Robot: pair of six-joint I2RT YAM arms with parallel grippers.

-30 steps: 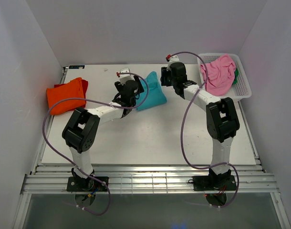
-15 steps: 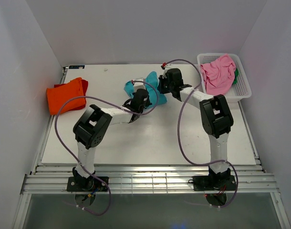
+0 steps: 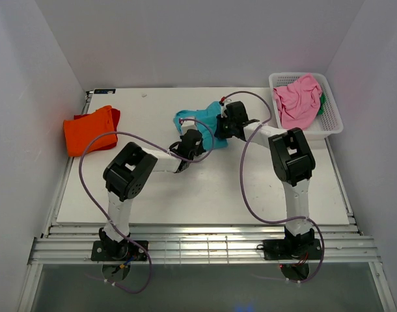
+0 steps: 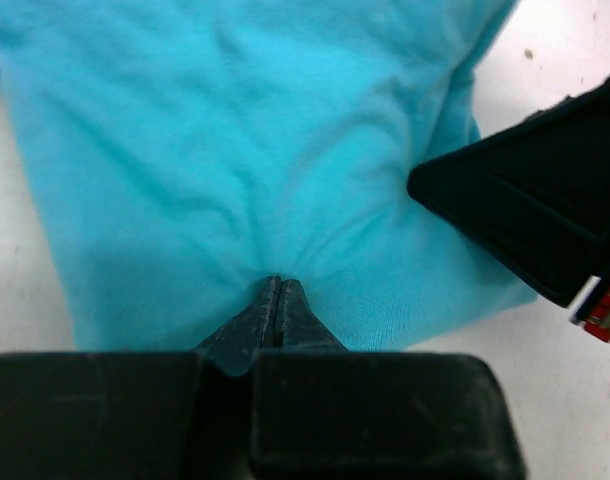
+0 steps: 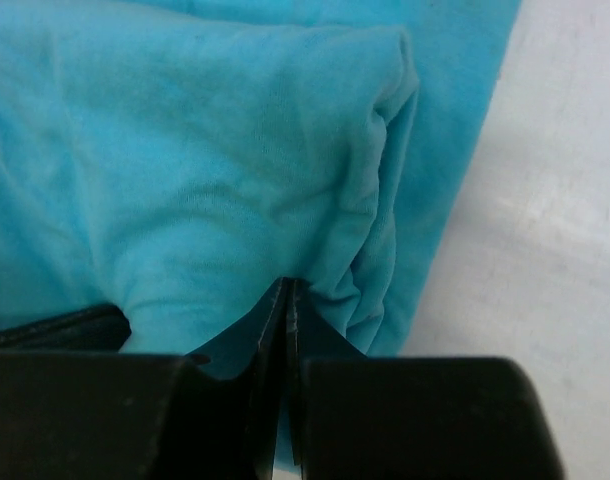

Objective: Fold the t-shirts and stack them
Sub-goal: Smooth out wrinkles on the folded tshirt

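Far left, the orange shirt (image 3: pixel 90 130) lies on the table (image 3: pixel 205 188) as a flat, roughly square packet with fairly tidy edges; that one looks done to me, and I read the dark red one under it as the foot of the stack. Moving in, the left gripper (image 4: pixel 278 292) is down at an edge of the teal shirt (image 3: pixel 197 120), its black fingers pressed together on a pinch of cloth, and fine creases fan out from the bite. The teal shirt sits mid-table toward the back, bunched rather than flat: thin, soft, matte knit that puckers wherever it is pulled. Just beside it comes the right gripper (image 5: pixel 288 295), its fingers likewise clamped on teal cloth, biting where a thick rounded fold doubles over itself. So both arms hold the same shirt, close together; my judgement is that this fold is only part-way, with nothing of it stacked yet. Far right, the white basket (image 3: pixel 333 123), hard plastic lattice, holds the pink shirt (image 3: pixel 297 99), crumpled and heaped up past the rim, with a bit of green cloth (image 3: pixel 323 104) peeking out at its right side. Both are unfolded, both left to do; two shirts finished, one in hand, the rest waiting
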